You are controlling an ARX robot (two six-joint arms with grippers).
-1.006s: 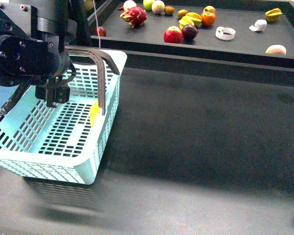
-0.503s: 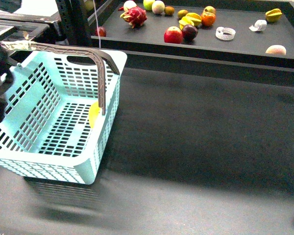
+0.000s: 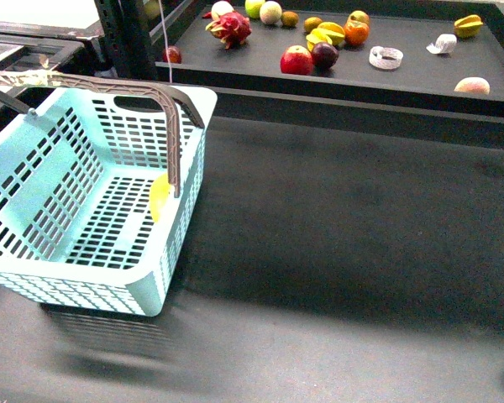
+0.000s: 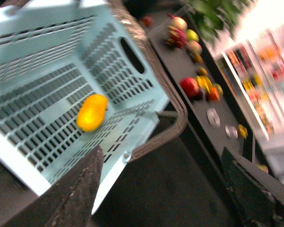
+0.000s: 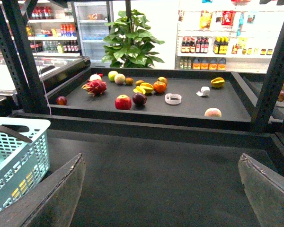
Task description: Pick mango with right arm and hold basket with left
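We see mango (image 4: 91, 112) on basket (image 3: 84, 281) floor, below left gripper (image 4: 161, 189), whose jaws gape wide, empty. Right gripper (image 5: 161, 194) also wide open, empty, basket off to its side. We judge: left should close on handle (image 3: 175, 138) squarely, no tilt.

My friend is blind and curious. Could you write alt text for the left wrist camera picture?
A yellow mango lies on the slotted floor of a light-blue basket, seen tilted between two open gripper fingers. Past the basket's brown handle, blurred fruit sits on a dark shelf.
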